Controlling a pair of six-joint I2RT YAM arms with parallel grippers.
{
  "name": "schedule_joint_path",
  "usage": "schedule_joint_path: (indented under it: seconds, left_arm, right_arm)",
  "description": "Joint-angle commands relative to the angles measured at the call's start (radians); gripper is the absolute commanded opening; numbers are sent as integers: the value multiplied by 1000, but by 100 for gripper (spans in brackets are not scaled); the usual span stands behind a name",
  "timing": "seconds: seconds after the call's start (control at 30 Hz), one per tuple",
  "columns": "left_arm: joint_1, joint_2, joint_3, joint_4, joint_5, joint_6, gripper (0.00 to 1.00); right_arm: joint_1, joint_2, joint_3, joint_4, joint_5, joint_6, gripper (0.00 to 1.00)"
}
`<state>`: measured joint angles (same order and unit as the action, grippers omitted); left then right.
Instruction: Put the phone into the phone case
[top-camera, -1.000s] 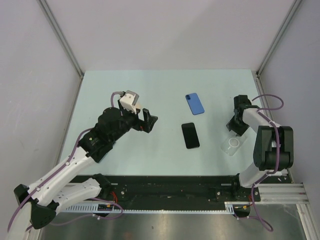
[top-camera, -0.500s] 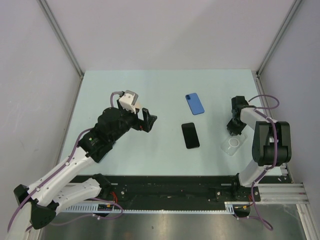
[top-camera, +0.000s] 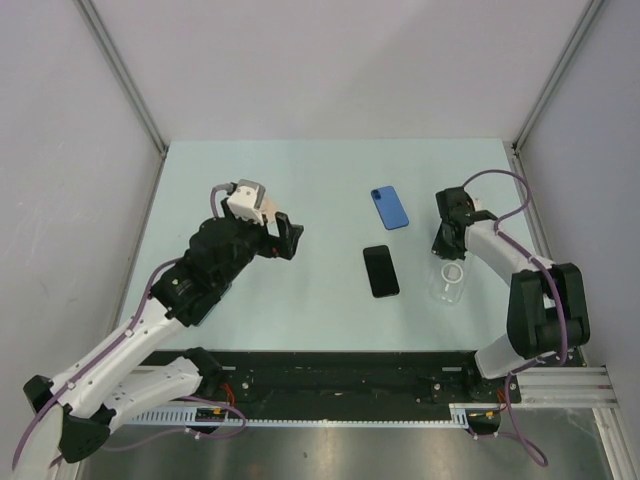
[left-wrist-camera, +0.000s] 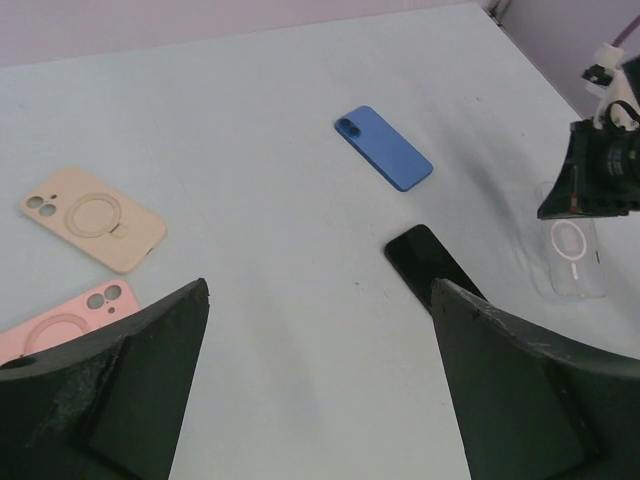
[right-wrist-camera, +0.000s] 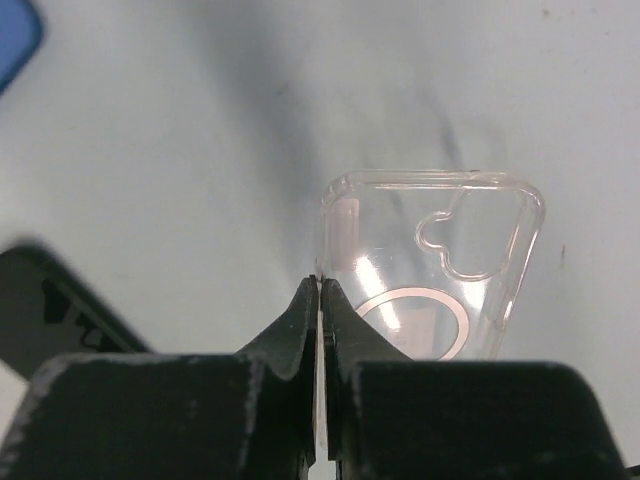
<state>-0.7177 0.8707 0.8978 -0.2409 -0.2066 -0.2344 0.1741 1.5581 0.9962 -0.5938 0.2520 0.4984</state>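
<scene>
A black phone (top-camera: 381, 271) lies screen up at the table's middle and also shows in the left wrist view (left-wrist-camera: 432, 262). A clear phone case (top-camera: 450, 284) lies right of it. My right gripper (top-camera: 441, 248) is shut on the case's side wall; the wrist view shows the pads (right-wrist-camera: 303, 312) pinching the clear rim (right-wrist-camera: 340, 215). A corner of the black phone (right-wrist-camera: 50, 310) shows at the left of that view. My left gripper (top-camera: 290, 235) is open and empty, held above the table left of the phone, its fingers (left-wrist-camera: 150, 360) wide apart.
A blue phone (top-camera: 390, 208) lies face down behind the black one. A beige case (left-wrist-camera: 95, 218) and a pink case (left-wrist-camera: 60, 320) lie on the left part of the table, hidden under my left arm in the top view.
My right gripper has moved left toward the black phone, bringing the clear case with it. My left arm has shifted slightly left and back.
</scene>
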Motion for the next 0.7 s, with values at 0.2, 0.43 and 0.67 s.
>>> schedule_joint_path:
  seconds: [0.2,0.43,0.67]
  left_arm:
    - [-3,-182,-34,87,-198,21,94]
    - [-3,-326,-111,172,-281,30,94]
    - [-3,-319,-114,178,-294,40,94]
  right_arm:
    - [234,-128,36,40,-143,83,0]
    - [462,-11,99,180,-207,163,0]
    - [573,181,202,233,-174,195,0]
